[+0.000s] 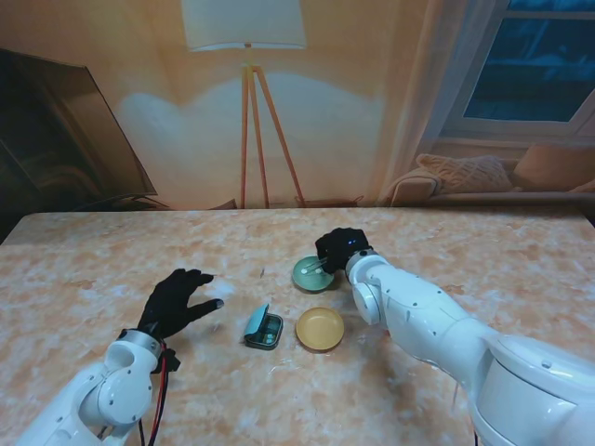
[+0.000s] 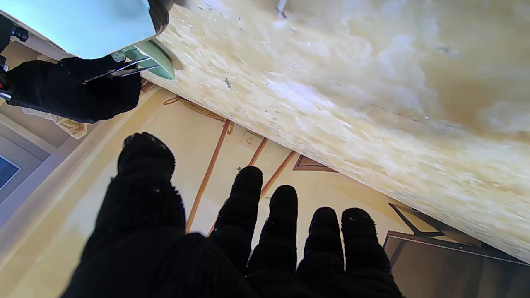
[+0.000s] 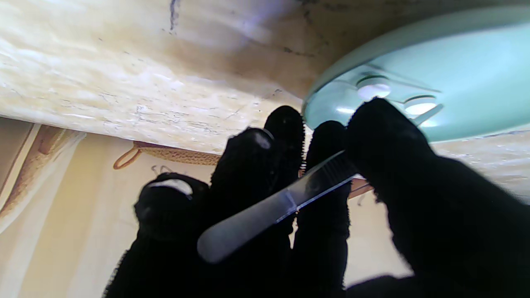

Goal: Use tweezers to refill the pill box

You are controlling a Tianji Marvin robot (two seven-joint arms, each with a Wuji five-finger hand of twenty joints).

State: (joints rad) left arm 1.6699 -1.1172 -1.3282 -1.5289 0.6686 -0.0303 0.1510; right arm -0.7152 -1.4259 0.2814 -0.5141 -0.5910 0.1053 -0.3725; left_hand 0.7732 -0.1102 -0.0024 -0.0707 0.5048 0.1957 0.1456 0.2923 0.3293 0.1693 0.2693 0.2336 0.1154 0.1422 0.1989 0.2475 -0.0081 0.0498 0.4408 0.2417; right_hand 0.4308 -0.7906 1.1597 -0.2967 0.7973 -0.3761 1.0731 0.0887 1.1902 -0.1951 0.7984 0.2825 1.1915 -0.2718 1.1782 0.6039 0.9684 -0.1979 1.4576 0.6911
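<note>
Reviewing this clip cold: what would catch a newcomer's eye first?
The black-gloved right hand stands out first, holding metal tweezers over the green dish, where two white pills lie. Nearer to me sit the open teal pill box and, to its right, a yellow dish. The left hand rests open, holding nothing, left of the pill box.

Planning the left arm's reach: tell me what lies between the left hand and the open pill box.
Only bare table: in the stand view nothing sits between the left hand and the pill box.
</note>
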